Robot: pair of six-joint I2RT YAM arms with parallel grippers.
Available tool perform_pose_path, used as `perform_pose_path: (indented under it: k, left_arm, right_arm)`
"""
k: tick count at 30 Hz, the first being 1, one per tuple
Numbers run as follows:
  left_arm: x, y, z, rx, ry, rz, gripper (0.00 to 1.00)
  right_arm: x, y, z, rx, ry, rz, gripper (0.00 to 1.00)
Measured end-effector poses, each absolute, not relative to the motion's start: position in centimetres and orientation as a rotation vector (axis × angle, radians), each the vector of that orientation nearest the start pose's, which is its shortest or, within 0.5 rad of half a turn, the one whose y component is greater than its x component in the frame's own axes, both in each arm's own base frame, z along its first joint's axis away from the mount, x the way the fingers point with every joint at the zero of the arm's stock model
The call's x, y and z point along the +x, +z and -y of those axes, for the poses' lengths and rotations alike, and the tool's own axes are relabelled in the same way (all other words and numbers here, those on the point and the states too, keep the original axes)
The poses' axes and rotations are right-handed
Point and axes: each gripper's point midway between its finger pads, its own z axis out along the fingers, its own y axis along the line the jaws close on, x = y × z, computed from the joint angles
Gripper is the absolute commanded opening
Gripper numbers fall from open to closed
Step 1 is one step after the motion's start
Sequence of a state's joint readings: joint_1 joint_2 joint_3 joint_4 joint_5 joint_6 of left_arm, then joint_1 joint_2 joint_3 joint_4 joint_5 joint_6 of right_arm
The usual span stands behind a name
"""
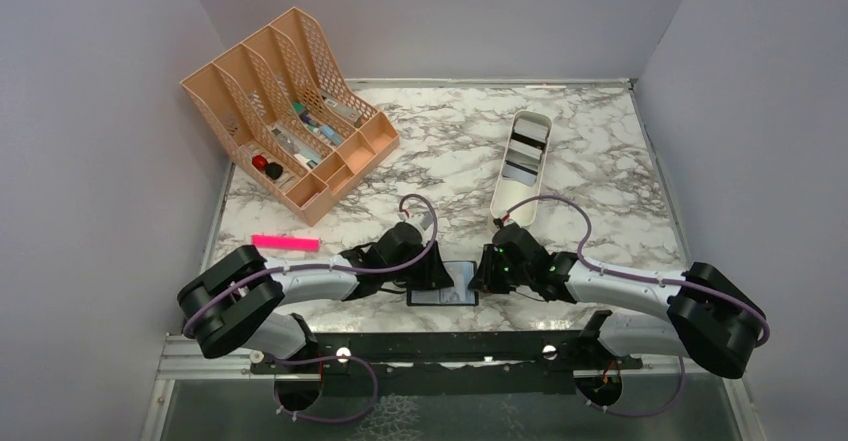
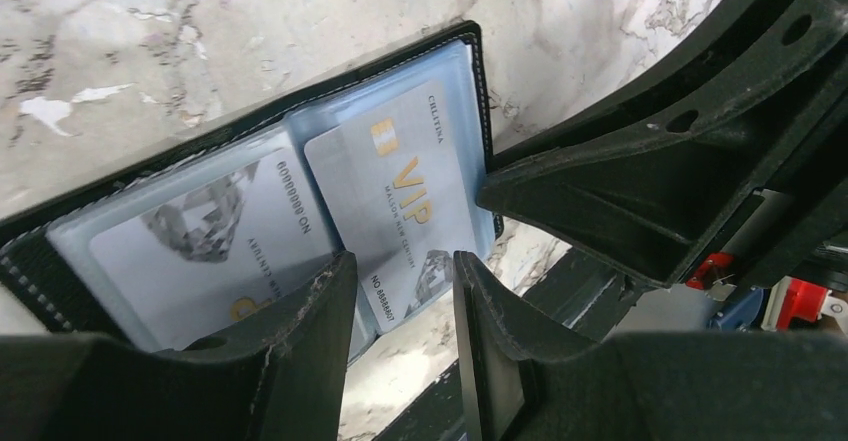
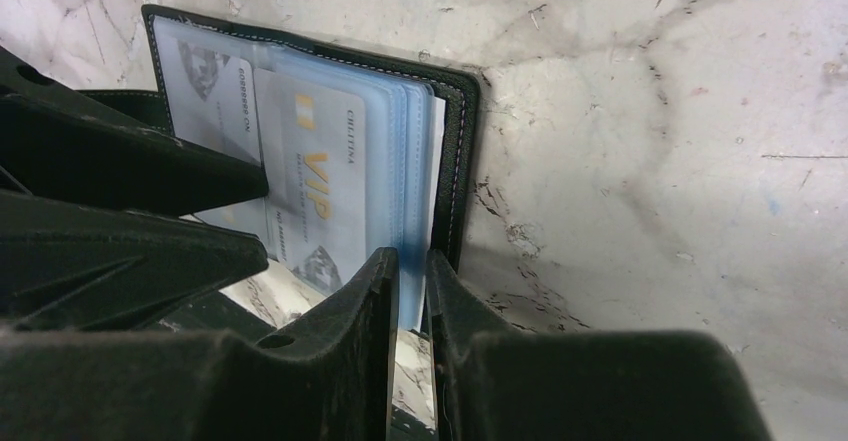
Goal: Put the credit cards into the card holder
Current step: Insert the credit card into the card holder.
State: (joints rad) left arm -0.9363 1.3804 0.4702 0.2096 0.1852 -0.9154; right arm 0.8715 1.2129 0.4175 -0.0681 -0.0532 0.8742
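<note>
Top external view: on the marble tabletop (image 1: 600,161) the black card holder (image 1: 443,296) lies open at the near edge. Right claw (image 3: 412,261) is narrow, pinching its clear sleeves (image 3: 415,161). Left claw (image 2: 405,271) stands part-open astride the sleeved VIP credit card (image 2: 400,191).

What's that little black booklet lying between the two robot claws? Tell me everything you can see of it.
It is a card holder, lying open on the marble table near the arms. It has a black leather-look cover with pale stitching and clear plastic sleeves inside. One sleeve shows a silver VIP card, its neighbour a grey card. The right gripper seems to pinch the sleeves' right edge; the left gripper straddles the VIP card, jaws apart.
</note>
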Motion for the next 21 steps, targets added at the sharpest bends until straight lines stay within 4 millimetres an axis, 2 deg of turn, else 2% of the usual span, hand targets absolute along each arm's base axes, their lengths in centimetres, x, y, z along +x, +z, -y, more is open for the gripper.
perform_pose_path:
  k: [12,16,21]
  left_arm:
    - [14.3,4.0,32.3,0.244,-1.057,-2.518,0.41]
    - [14.4,3.9,32.3,0.252,-1.040,-2.512,0.41]
    - [14.4,4.3,31.8,0.236,-1.009,-2.508,0.48]
  right_arm:
    - [15.1,2.1,-24.5,-0.031,0.798,-2.608,0.22]
    - [15.1,2.2,-24.5,-0.038,0.795,-2.609,0.28]
    - [15.0,2.7,-24.2,-0.039,0.796,-2.604,0.35]
